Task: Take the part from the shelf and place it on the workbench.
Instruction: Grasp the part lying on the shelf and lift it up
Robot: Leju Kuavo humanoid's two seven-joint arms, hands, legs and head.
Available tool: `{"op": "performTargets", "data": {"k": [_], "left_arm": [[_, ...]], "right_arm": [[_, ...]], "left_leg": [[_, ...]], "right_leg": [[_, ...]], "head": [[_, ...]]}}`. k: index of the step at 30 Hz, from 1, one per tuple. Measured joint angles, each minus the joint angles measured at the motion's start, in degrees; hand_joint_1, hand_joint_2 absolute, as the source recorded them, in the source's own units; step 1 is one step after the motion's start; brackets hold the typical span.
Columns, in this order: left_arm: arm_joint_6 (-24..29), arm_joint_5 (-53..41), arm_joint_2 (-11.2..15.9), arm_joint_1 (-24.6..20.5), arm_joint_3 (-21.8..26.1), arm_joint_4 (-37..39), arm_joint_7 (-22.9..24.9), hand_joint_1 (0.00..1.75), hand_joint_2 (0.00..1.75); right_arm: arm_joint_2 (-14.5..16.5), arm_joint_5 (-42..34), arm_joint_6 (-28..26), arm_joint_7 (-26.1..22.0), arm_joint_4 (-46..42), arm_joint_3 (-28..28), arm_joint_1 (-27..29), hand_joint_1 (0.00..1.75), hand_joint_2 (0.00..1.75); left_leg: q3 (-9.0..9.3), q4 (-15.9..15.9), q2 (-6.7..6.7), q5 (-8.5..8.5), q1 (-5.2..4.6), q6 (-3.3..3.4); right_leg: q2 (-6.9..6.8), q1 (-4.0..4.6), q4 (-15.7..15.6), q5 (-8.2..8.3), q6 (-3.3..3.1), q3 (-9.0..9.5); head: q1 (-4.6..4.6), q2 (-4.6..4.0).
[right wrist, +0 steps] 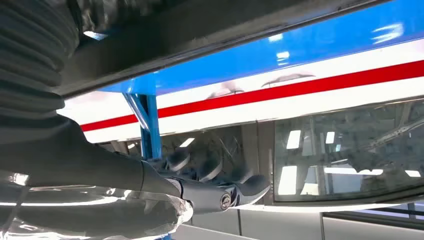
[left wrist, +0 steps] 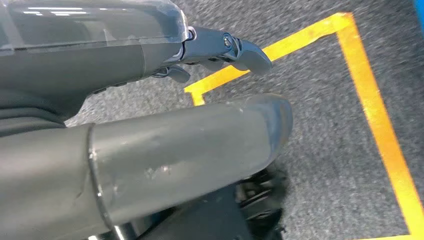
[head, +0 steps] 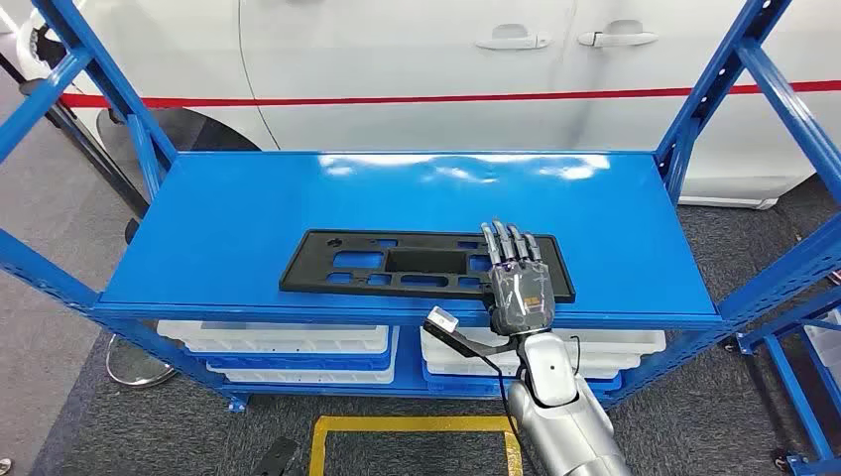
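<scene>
Part (head: pixel 397 266), a flat black panel with cut-outs, lies near the front edge of the blue shelf (head: pixel 248 218). Right hand (head: pixel 518 288) is tilted up at its right end, fingers (head: pixel 504 243) stretched out straight, gripping nothing. Left hand (left wrist: pixel 150 100) hangs over grey carpet with yellow tape (left wrist: pixel 370 115), holding nothing. White bins (head: pixel 288 342) sit below; a white car (head: pixel 417 69) stands behind.

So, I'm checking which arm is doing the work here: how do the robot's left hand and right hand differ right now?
The right hand is raised to the shelf and tilted up, fingers out, at the near right end of the black part. The left hand hangs low over grey carpet with yellow floor tape, touching nothing, fingers partly curled. Both are dark grey, and neither grips anything that shows.
</scene>
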Motion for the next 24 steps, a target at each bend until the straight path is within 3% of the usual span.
{"op": "performTargets", "data": {"k": [3, 7, 9, 11, 12, 13, 14, 15, 17, 18, 22, 24], "left_arm": [[0.0, 0.0, 0.0, -0.2, 0.0, 0.0, -0.2, 0.0, 0.0], [0.0, 0.1, 0.0, -0.3, 0.0, 0.0, -0.5, 0.0, 0.0], [0.0, 0.2, -0.1, -0.3, 0.0, 0.0, -0.7, 0.0, 0.0], [0.0, 0.3, -0.1, -0.4, 0.0, 0.0, -0.9, 0.0, 0.0], [0.0, 0.3, -0.1, -0.3, 0.0, 0.0, -1.0, 0.0, 0.0], [0.0, 0.4, -0.1, -0.3, 0.0, 0.0, -1.0, 0.0, 0.0], [0.0, 0.5, -0.1, -0.2, 0.0, 0.0, -1.1, 0.0, 0.0], [0.1, 0.7, -0.1, -0.2, 0.0, 0.0, -1.3, 0.0, 0.0], [0.3, 1.3, -0.2, -0.2, 0.0, 0.0, -2.1, 0.0, 0.0], [0.5, 1.6, -0.2, -0.2, 0.0, 0.0, -2.5, 0.0, 0.0], [1.5, 2.5, -0.2, 0.1, 0.1, 0.0, -3.7, 0.0, 0.0], [2.2, 3.1, -0.2, 0.4, 0.3, 0.0, -4.4, 0.0, 0.0]], "right_arm": [[0.0, 0.0, 0.0, 0.0, 0.0, 0.0, 0.0, 1.75, 1.75], [-0.1, 0.0, 0.0, 0.1, -0.2, 0.0, 0.1, 1.75, 1.75], [-0.1, 0.0, 0.0, 0.3, -0.3, 0.0, 0.0, 1.75, 1.75], [-0.3, 0.0, 0.0, 0.4, -0.3, 0.0, 0.2, 1.75, 1.75], [-0.4, 0.0, 0.0, 0.5, -0.3, 0.0, 0.3, 1.75, 1.75], [-0.5, 0.0, 0.0, 0.5, -0.3, 0.0, 0.4, 1.75, 1.75], [-0.5, 0.0, 0.0, 0.4, -0.4, 0.0, 0.4, 1.75, 1.75], [-0.5, 0.0, 0.0, 0.4, -0.6, 0.0, 0.4, 1.75, 1.75], [-0.5, 0.0, 0.0, 0.1, -1.0, 0.0, 0.4, 1.75, 1.75], [-0.5, -0.1, -0.1, 0.0, -1.3, 0.0, 0.5, 1.75, 1.75], [-0.6, -0.1, -0.1, -0.5, -2.4, -0.2, 0.8, 1.75, 1.75], [-0.6, -0.2, -0.1, -0.6, -3.1, -0.5, 1.1, 1.75, 1.75]], "left_leg": [[1.78, -4.0, -0.04, 0.6, -0.42, 0.69], [2.33, -5.7, 0.01, 0.92, -0.35, 1.52], [2.67, -6.4, 0.13, 1.28, -0.06, 2.02], [2.68, -6.4, 0.17, 1.26, -0.12, 2.27], [2.69, -6.4, 0.17, 1.21, -0.13, 2.29], [2.71, -6.3, 0.15, 1.14, -0.1, 2.26], [2.75, -6.1, 0.11, 1.0, -0.05, 2.16], [2.8, -5.8, 0.07, 0.78, 0.0, 2.0], [2.73, -5.1, -0.03, 0.21, -0.06, 1.49], [2.67, -4.8, -0.07, 0.0, -0.15, 1.21], [2.56, -4.3, -0.07, -0.71, -0.03, -0.01], [1.09, -0.7, -0.03, -3.18, 0.14, -0.57]], "right_leg": [[0.02, 0.12, 0.0, -0.03, 0.41, -0.08], [-0.08, 0.09, 0.2, -0.35, 1.65, -0.33], [-0.11, 0.05, 4.2, -2.87, 2.09, -2.09], [-0.11, -0.1, 11.4, -6.16, 2.4, -5.58], [-0.13, -0.2, 14.0, -6.83, 2.54, -6.92], [-0.15, -0.31, 14.6, -6.39, 2.64, -7.37], [-0.19, -0.42, 13.1, -4.9, 2.7, -6.68], [-0.23, -0.54, 9.8, -2.83, 2.71, -5.09], [-0.27, -0.56, 3.1, -0.3, 2.48, -1.84], [-0.26, -0.5, 1.3, 0.05, 2.28, -1.0], [-0.22, -0.3, 0.4, 0.03, 0.94, -0.56], [-0.32, -0.5, 0.0, 0.21, 0.32, -0.34]], "head": [[0.02, 0.0], [0.03, 0.0], [0.04, 0.0], [0.03, 0.0], [0.04, 0.0], [0.04, 0.0], [0.04, 0.0], [0.05, 0.0], [0.03, 0.0], [0.02, 0.0], [0.02, 0.0], [0.01, 0.0]]}}
